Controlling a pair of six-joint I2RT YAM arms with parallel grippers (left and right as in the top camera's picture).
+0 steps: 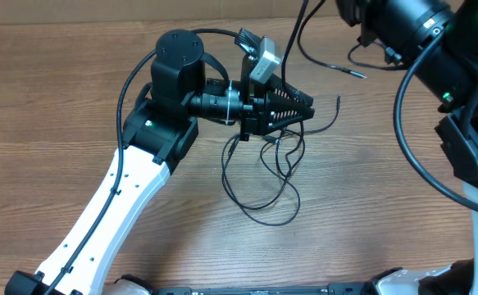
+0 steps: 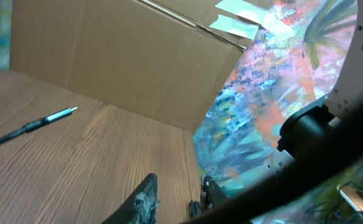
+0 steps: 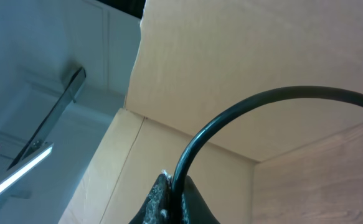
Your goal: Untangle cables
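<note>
Cables (image 1: 281, 160): loose tangle of thin black loops at mid-worktop under the left fingers (image 2: 145, 198), one strand (image 3: 249, 101) lifted at far right, a silver-tipped plug (image 2: 56, 115) hanging in the air. Judged very light, limp and prone to dragging neighbours, so take a single free run near a plug, not a crossing. Left fingers are narrow with a slim gap, contents cannot tell; right fingers (image 3: 159, 200) are pinched tight on that strand. Worktop (image 1: 75, 98) is flat wood-grain, probably slippery, with a cardboard wall (image 2: 106, 56) along the far edge.

Wood-grain table (image 1: 58, 98), cardboard wall (image 2: 106, 56), colourful backdrop (image 2: 274, 81).
</note>
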